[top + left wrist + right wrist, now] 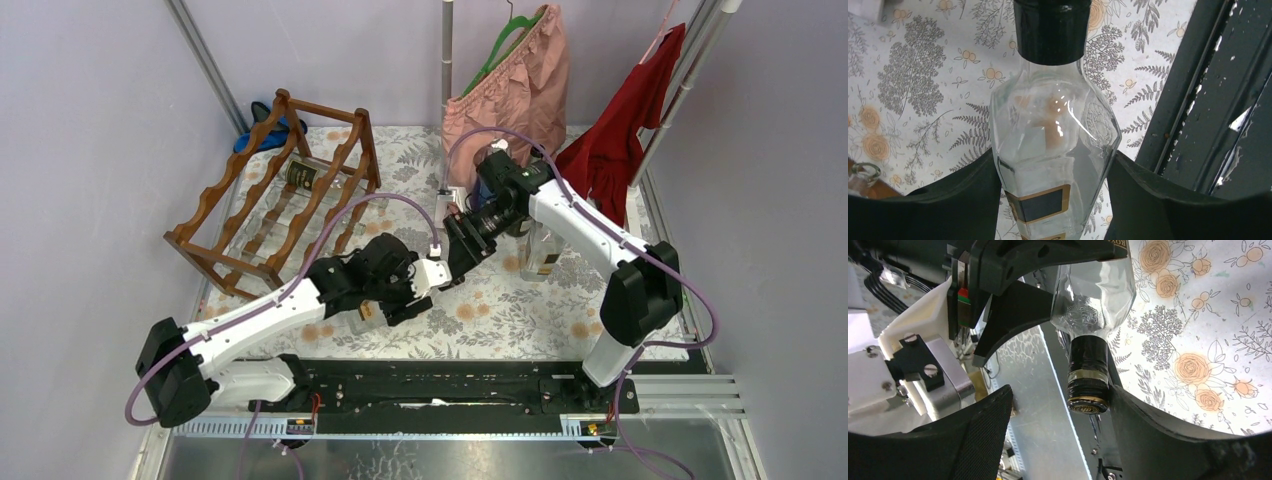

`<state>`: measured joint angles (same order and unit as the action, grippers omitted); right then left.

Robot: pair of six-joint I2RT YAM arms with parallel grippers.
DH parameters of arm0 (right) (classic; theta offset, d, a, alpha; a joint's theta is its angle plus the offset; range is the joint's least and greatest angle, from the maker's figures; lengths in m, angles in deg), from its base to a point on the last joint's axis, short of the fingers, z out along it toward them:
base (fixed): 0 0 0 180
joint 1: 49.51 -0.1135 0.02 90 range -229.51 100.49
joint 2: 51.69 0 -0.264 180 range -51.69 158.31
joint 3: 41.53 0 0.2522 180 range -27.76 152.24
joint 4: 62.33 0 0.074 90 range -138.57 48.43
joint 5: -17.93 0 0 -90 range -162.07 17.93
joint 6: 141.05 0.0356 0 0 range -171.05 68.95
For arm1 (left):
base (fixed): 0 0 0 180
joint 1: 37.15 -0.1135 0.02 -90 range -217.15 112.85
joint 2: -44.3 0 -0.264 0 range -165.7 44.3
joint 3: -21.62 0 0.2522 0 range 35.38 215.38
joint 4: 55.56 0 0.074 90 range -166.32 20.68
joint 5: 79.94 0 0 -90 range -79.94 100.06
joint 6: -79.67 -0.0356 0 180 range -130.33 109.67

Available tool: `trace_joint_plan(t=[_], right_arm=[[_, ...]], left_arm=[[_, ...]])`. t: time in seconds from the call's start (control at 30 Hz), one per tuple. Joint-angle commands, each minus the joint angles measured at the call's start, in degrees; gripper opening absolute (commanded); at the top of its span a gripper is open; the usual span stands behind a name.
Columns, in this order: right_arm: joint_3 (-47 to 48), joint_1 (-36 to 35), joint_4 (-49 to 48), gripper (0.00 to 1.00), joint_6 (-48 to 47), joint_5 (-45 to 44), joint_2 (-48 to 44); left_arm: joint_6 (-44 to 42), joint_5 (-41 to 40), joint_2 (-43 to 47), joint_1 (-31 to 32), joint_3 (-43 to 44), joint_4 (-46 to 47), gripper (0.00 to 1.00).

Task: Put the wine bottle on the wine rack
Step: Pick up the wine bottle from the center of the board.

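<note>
Lilac walls (pixel 90 120) close in a surface laid with flowered cloth (pixel 500 320). At far left stands the wine rack (pixel 270 205), a dark-labelled bottle (pixel 300 172) lying among its rails. Toward the middle, well apart from the rack, the left gripper (pixel 1055 175) clamps the clear wine bottle (pixel 1055 120) by its body. The right gripper (pixel 1058 400) has its jaws spread on either side of the black-capped neck. Further right a second clear bottle (pixel 541 255) stands upright, with a pink garment (pixel 520 80) and a red garment (pixel 625 120) hanging behind.

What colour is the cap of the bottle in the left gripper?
Black cap; clearest in left wrist view.
</note>
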<state>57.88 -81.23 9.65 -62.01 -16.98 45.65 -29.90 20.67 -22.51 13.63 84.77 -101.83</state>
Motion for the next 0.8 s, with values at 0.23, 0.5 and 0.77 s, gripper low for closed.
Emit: trace_joint_plan(t=[0.23,0.5,0.77], right_arm=[[-0.88,-3.25,5.71,0.74,-10.03,-2.08,1.74],[-1.12,-4.28,5.81,0.62,-8.45,1.95,5.14],[4.3,-4.52,10.23,0.68,-10.98,1.51,8.47]], left_arm=[[-12.89,9.22,-4.05,-3.59,7.82,-5.43,0.0],[-15.3,10.37,-4.42,-4.38,9.17,-6.46,0.0],[-17.47,11.59,-5.64,-4.41,9.78,-8.71,0.0]])
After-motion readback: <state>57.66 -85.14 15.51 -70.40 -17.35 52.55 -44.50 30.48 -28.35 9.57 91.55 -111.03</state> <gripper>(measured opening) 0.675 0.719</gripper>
